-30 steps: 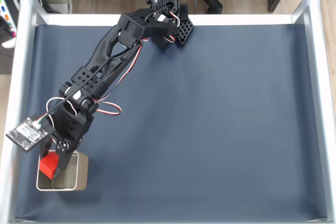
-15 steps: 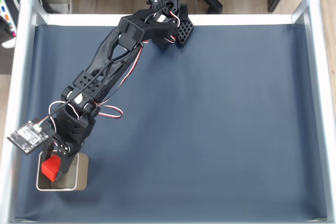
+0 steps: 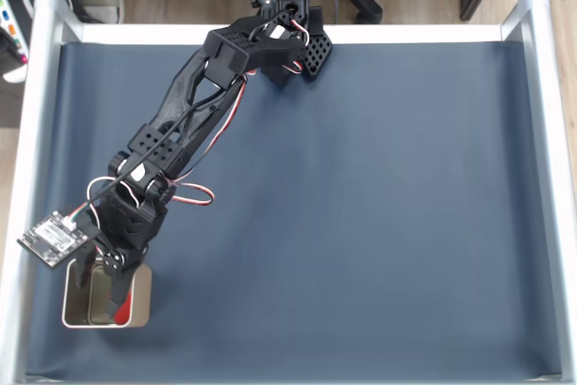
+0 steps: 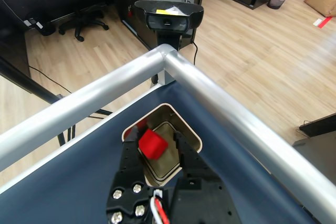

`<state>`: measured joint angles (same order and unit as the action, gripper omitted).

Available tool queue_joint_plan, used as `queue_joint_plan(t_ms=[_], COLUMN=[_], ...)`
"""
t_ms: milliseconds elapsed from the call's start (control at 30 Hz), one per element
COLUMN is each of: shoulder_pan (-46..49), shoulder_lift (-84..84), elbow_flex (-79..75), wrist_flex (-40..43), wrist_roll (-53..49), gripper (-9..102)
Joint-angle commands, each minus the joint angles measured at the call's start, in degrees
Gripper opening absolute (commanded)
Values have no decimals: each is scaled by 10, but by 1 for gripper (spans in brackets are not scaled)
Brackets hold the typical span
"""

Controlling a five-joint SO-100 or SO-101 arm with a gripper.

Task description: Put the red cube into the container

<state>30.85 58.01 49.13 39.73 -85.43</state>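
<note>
Cube (image 4: pixel 152 144) in tin (image 4: pixel 188 132), jaws spread either side of it.

In the wrist view the red cube sits between the two black fingers of the gripper (image 4: pixel 157 148), directly above the tin's dull floor; whether either finger touches it, or whether it already rests on the bottom, cannot be told. In the fixed view the gripper (image 3: pixel 101 288) hangs over the tin (image 3: pixel 141 320) at the lower left corner of the blue mat (image 3: pixel 379 223), and only a sliver of red, the cube (image 3: pixel 126 311), shows against the tin's right wall beside one finger. Judged from both, the cube lies inside the rim with the fingers flanking it, so the coming move likely calls for a straight lift clear of the walls.
</note>
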Motion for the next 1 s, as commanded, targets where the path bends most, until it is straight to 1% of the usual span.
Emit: queue_joint_plan(t_ms=[0,400,500,667,767,967], shoulder_pan=[-9,-6,-5,-9,-18,-69], shoulder_lift=[11,11,15,36,67,206], elbow_flex=[-17,-12,-7,17,44,165], wrist_flex=[-8,-11,-16,-38,-49,-51], wrist_roll=[6,2,-4,-12,-18,-13], gripper=[24,23,20,9,0,0])
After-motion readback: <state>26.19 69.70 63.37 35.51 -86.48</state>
